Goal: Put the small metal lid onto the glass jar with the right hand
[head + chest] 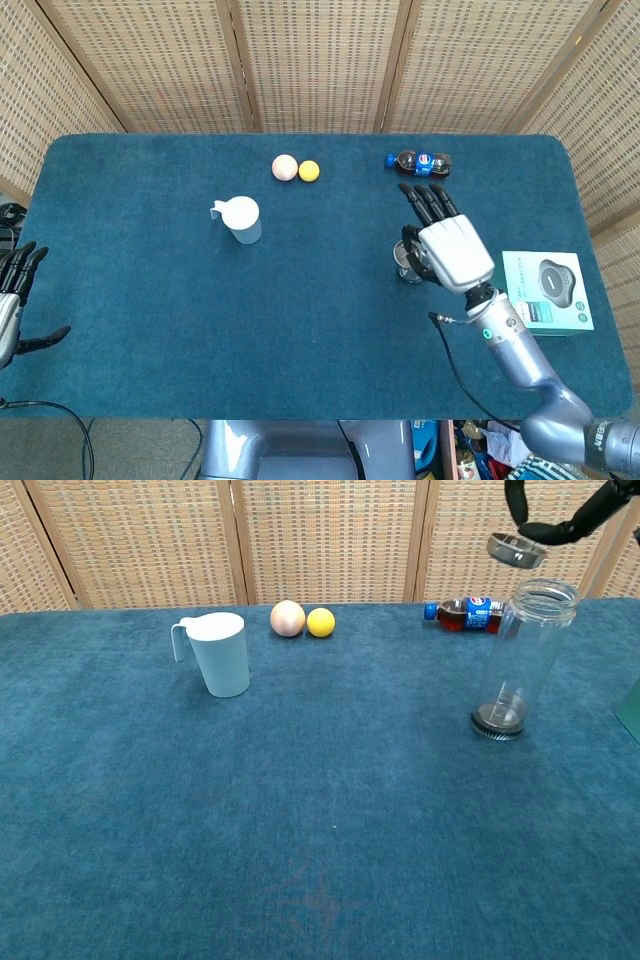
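A tall clear glass jar [522,660] stands upright and open-mouthed on the blue table at the right. In the chest view my right hand [565,520] pinches the small metal lid [517,549] in black fingertips. The lid hangs tilted, just above and slightly left of the jar's rim, not touching it. From the head view the right hand [452,245] covers most of the jar [404,262], and the lid is hidden. My left hand [14,300] is held above the table's near left edge with its fingers apart and empty.
A white handled cup [242,219] stands left of centre. A peach ball [285,167] and a yellow ball [309,171] lie at the back. A cola bottle [419,161] lies behind the jar. A teal box [547,290] sits at the right edge.
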`<control>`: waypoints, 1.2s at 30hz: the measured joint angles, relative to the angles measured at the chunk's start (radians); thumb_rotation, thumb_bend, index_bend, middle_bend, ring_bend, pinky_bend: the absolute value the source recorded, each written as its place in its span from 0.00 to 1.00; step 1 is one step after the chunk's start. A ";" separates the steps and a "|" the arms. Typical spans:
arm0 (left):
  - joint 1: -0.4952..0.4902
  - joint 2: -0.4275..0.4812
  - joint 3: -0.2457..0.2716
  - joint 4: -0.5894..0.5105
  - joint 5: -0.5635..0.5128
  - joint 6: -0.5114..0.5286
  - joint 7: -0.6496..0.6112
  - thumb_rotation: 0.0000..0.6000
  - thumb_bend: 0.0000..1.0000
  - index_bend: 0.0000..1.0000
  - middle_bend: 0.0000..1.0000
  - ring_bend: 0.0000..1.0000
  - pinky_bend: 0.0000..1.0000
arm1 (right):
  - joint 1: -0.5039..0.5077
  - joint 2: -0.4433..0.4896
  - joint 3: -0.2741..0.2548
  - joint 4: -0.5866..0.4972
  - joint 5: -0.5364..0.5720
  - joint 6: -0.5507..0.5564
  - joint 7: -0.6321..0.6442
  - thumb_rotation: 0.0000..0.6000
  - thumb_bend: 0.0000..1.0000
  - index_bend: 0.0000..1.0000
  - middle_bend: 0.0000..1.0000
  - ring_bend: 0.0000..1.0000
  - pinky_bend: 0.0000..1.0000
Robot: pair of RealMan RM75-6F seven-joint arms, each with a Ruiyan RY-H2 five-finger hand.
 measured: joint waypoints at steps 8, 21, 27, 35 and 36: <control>-0.006 0.005 -0.003 0.004 -0.011 -0.013 -0.014 1.00 0.03 0.00 0.00 0.00 0.00 | 0.060 -0.009 0.004 0.132 0.134 -0.054 -0.023 1.00 0.62 0.69 0.01 0.00 0.00; -0.010 0.016 -0.006 0.005 -0.018 -0.023 -0.035 1.00 0.03 0.00 0.00 0.00 0.00 | 0.081 -0.022 -0.042 0.163 0.140 -0.055 -0.033 1.00 0.62 0.69 0.02 0.00 0.00; -0.009 0.017 -0.006 0.007 -0.020 -0.022 -0.041 1.00 0.03 0.00 0.00 0.00 0.00 | 0.090 -0.033 -0.058 0.184 0.150 -0.053 -0.049 1.00 0.62 0.69 0.02 0.00 0.00; -0.010 0.019 -0.008 0.009 -0.024 -0.023 -0.047 1.00 0.03 0.00 0.00 0.00 0.00 | 0.092 -0.035 -0.073 0.198 0.159 -0.046 -0.056 1.00 0.62 0.69 0.02 0.00 0.00; -0.011 0.019 -0.008 0.009 -0.024 -0.024 -0.047 1.00 0.03 0.00 0.00 0.00 0.00 | 0.092 -0.035 -0.074 0.199 0.160 -0.045 -0.055 1.00 0.62 0.69 0.01 0.00 0.00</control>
